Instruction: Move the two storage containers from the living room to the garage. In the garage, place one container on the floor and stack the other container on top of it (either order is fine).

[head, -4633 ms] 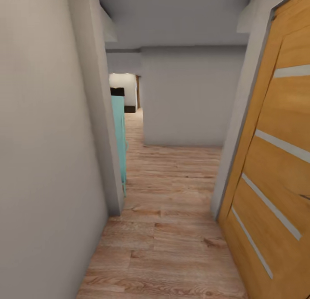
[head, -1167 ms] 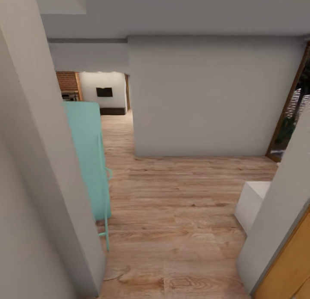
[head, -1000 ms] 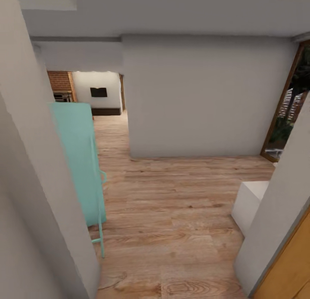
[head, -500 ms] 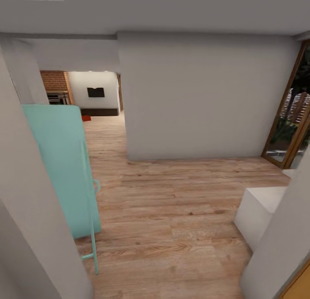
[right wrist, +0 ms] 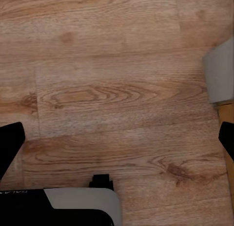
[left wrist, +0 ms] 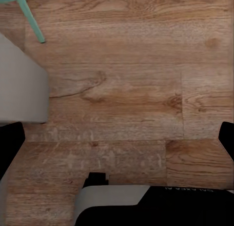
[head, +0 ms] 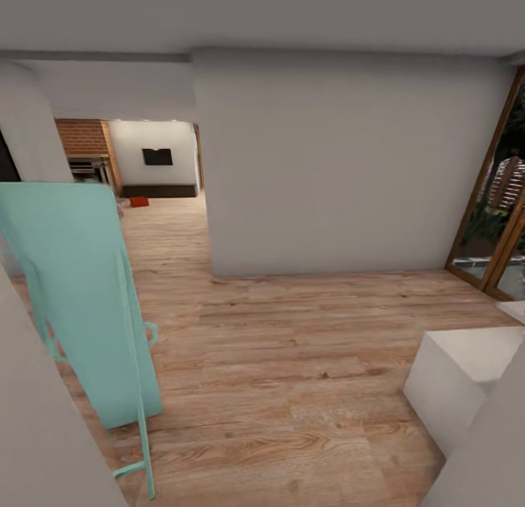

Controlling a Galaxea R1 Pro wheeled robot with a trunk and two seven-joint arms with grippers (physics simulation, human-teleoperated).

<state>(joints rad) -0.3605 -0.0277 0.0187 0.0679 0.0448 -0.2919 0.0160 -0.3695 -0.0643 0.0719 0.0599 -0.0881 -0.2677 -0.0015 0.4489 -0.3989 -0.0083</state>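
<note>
A hallway of wood plank floor [head: 292, 361] is seen from the head camera, and both arms are judged to be carried low for travel, since each wrist camera looks straight down at the planks. The left gripper [left wrist: 117, 138] and the right gripper [right wrist: 117, 138] are spread wide, with nothing between the fingertips [left wrist: 227, 138] at the frame edges. One orange-red storage container [head: 139, 201] lies on the floor of the far living room [head: 149, 164], below the black wall TV [head: 157, 156] and beside the brick chimney [head: 82, 136]. Between the robot and the container, a turquoise folded ironing board narrows the passage against the grey wall block [head: 343, 164]. A white block [head: 456, 376] and a glazed door [head: 503, 200] stand on the right.
</note>
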